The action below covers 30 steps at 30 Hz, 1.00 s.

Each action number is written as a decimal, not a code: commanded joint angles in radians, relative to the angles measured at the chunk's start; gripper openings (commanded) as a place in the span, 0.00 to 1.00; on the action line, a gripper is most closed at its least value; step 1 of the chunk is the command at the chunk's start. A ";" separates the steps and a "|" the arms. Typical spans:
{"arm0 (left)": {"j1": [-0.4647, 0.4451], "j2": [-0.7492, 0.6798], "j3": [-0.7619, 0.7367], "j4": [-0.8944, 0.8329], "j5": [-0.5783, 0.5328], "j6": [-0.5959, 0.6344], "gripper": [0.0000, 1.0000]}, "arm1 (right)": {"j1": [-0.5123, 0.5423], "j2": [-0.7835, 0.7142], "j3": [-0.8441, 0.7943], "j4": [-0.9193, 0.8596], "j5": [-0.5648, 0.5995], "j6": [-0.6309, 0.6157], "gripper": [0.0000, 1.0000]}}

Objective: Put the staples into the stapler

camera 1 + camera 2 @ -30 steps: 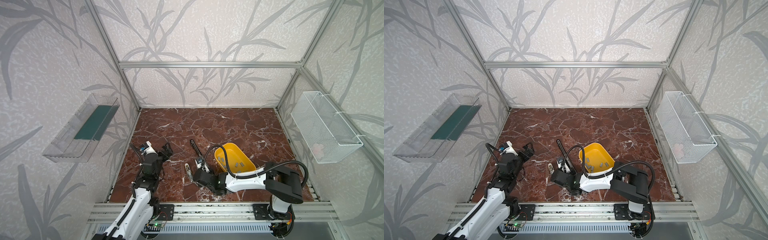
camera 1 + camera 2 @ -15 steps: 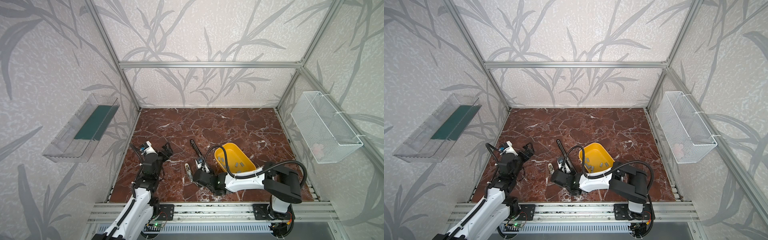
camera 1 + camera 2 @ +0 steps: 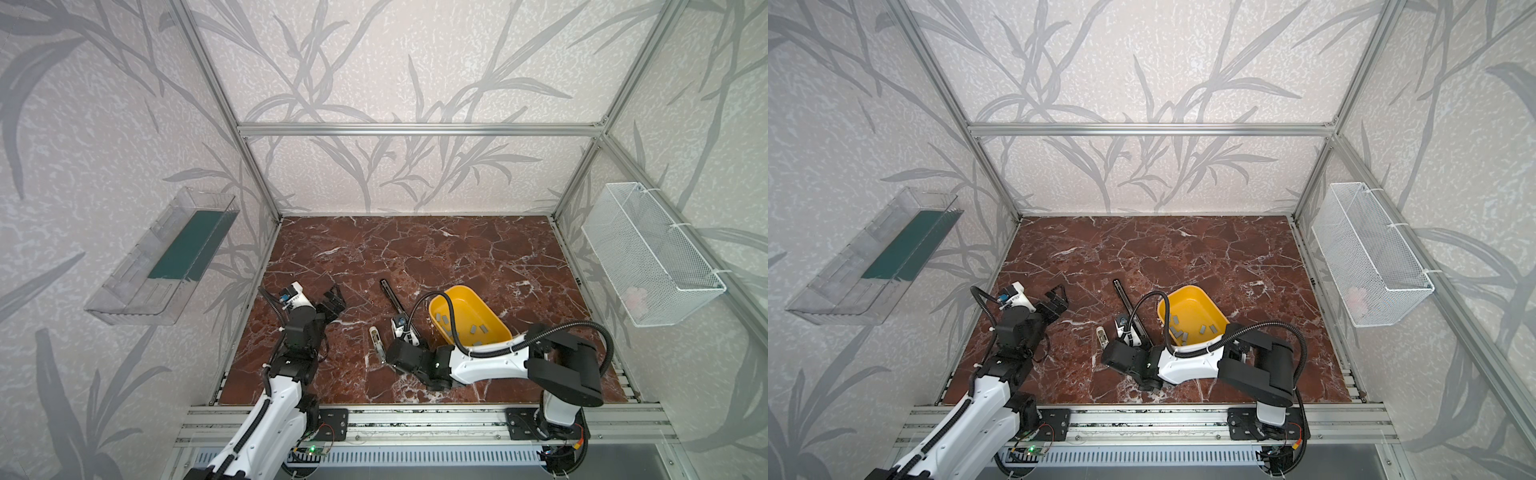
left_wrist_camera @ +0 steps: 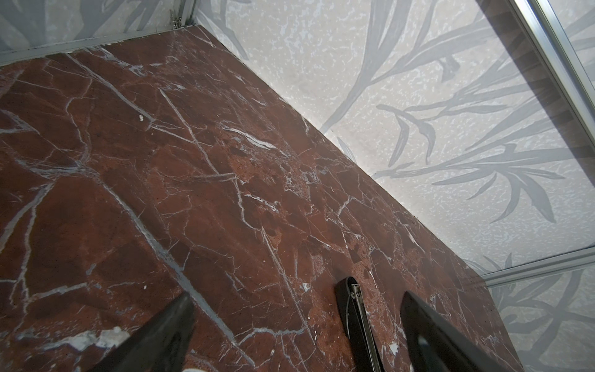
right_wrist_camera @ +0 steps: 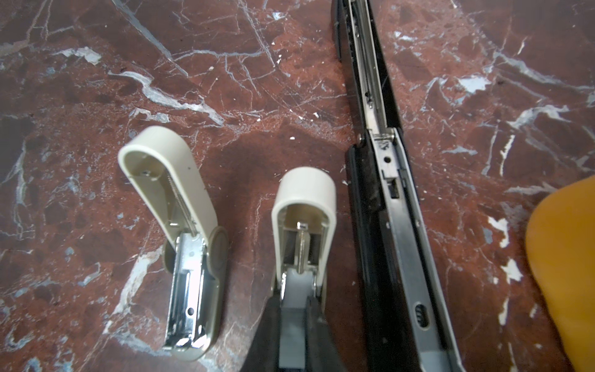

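Red marbled surface (image 3: 415, 249): the left gripper (image 3: 335, 302) hovers wide and empty; past an open cream stapler (image 5: 174, 180), the right gripper (image 5: 294, 299) is pinched narrow on a grey staple strip at a second cream stapler (image 5: 302, 193). Right of it the stapler (image 5: 394, 206) lies opened flat near the yellow tray (image 5: 563, 257). It looks stiff, light and slick, and is probably best gripped across its black sides.

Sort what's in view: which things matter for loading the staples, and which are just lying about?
For the job: black stapler, opened flat; yellow bin of grey staple strips; right gripper, shut on a grey strip, likely staples.
Lying about: cream stapler, open; second cream stapler, open, at the right gripper's tips; clear wall shelf; wire basket; left gripper, open, empty.
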 commanded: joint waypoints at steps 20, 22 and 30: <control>0.006 -0.010 0.023 0.018 -0.008 -0.014 0.99 | 0.024 -0.038 -0.025 -0.095 0.001 0.047 0.04; 0.006 -0.009 0.022 0.018 -0.009 -0.014 0.99 | 0.026 -0.040 -0.028 -0.099 -0.007 0.049 0.07; 0.006 -0.009 0.024 0.019 -0.008 -0.014 0.99 | 0.029 -0.040 -0.034 -0.092 -0.041 0.049 0.26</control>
